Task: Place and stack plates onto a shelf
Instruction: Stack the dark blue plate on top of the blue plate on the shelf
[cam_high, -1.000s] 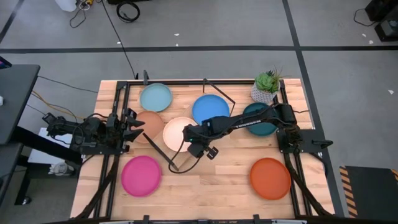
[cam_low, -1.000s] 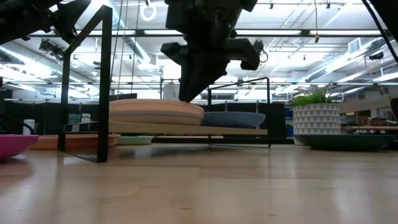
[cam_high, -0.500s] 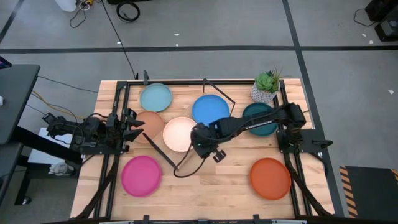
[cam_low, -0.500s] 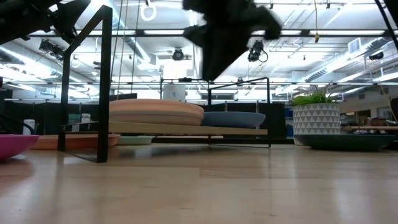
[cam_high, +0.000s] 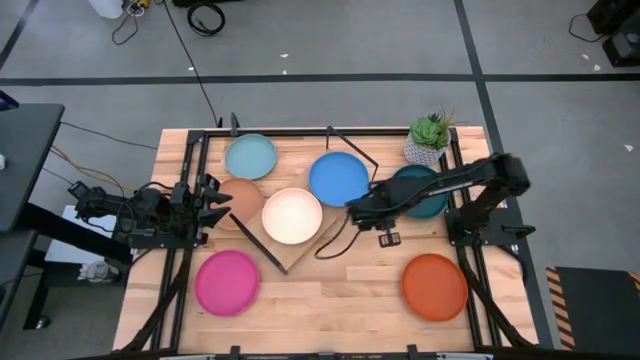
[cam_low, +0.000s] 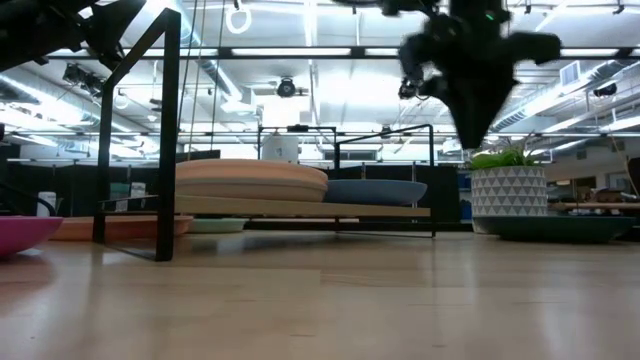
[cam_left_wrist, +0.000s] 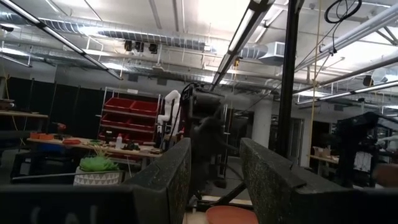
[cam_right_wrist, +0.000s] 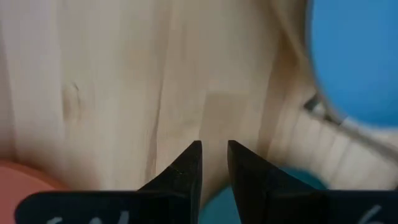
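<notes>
The cream plate (cam_high: 292, 215) lies flat on the shelf (cam_high: 335, 215), on top of another plate; in the low view that pair reads as 1 thick stack at the shelf's left end. The blue plate (cam_high: 339, 177) lies beside it on the same board. So 3 plates are up, by my count.

A second ago my right gripper (cam_high: 358, 211) hung right over the cream plate, fingers down at its rim. Now I have pulled it back across the shelf toward my own side, and it sits in the air just beside the blue plate, near the dark teal plate (cam_high: 418, 192). My fingers (cam_right_wrist: 186, 171) stand a little apart with only bare wood and an edge of the dark teal plate showing between them: I hold nothing. The plate stays where I left it, so I judge that placement done.

Still on the tabletop (cam_high: 340, 290) are the light blue plate (cam_high: 250, 156), the tan plate (cam_high: 240, 203) partly under the shelf's end, the pink plate (cam_high: 227, 282), the orange plate (cam_high: 435, 286) and the dark teal one beside the potted plant (cam_high: 428, 139). I see no grey plate.

My left gripper (cam_high: 215, 200) waits at the table's left edge, fingers part open and empty.

The dark teal plate is nearest, so I reckon it comes next.
</notes>
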